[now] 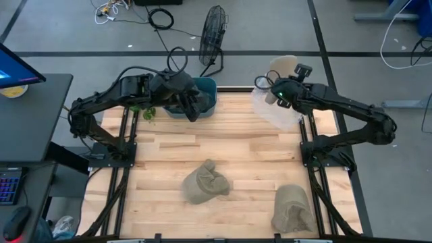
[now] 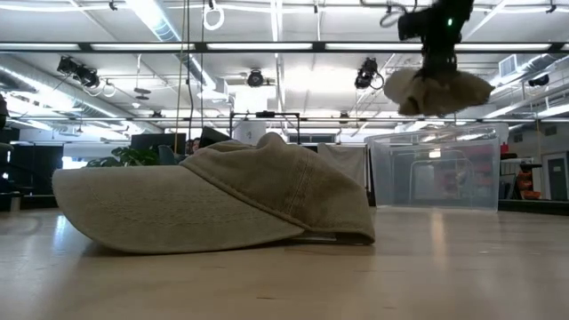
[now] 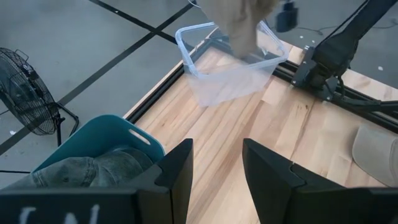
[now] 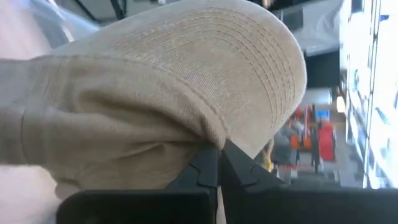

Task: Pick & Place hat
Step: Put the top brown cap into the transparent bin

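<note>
While the right gripper [image 1: 275, 91] hangs above the clear plastic bin [image 1: 278, 108] at the table's far right corner, I see its fingers clamped on a tan hat [image 4: 168, 106], held up in the air over the bin. My left gripper [image 1: 194, 106] sits released over the teal basket [image 1: 206, 94], holding nothing. Two more tan hats [image 1: 206, 182] [image 1: 292, 208] lie on the table [image 1: 223, 145]; the white lettering on my left gripper is too cut off to read.

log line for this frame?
right gripper: shut on hat above clear bin | left gripper: open over teal bin | table: two hats
</note>
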Motion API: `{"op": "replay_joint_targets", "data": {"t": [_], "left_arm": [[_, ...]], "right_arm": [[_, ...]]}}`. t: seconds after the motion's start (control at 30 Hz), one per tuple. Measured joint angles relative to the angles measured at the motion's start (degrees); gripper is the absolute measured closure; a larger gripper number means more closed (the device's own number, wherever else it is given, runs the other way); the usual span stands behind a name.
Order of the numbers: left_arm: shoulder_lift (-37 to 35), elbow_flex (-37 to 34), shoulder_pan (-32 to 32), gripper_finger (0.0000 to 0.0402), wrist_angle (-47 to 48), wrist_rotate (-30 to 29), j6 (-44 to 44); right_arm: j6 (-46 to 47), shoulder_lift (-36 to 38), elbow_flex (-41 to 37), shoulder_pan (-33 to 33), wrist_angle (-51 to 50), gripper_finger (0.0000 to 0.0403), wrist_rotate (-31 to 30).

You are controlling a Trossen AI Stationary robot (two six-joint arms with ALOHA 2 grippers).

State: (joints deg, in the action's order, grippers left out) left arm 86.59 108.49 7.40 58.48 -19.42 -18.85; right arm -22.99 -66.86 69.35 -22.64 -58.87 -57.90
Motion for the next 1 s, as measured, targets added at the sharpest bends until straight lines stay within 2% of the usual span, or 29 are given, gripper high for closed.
{"op": "replay_joint_targets", "data": {"t": [0.17,0.4,0.73,1.0], "left_arm": [[0.00,0.00,0.02,0.0259,0.00,-0.02,0.00],[0.00,0.00,0.00,0.0259,0.02,-0.02,0.06],[0.00,0.00,0.02,0.0259,0.04,-0.01,0.13],[0.00,-0.02,0.02,0.0259,0.04,-0.02,0.18]], "right_arm": [[-3.43,-0.07,-8.65,-5.09,8.53,0.0403,0.37],[-10.33,-0.07,-17.93,-5.74,17.92,0.0403,1.13],[-10.62,0.17,-24.18,-5.84,27.81,0.0402,14.26],[-5.06,0.17,-24.96,-8.76,28.32,0.0396,18.78]]}}
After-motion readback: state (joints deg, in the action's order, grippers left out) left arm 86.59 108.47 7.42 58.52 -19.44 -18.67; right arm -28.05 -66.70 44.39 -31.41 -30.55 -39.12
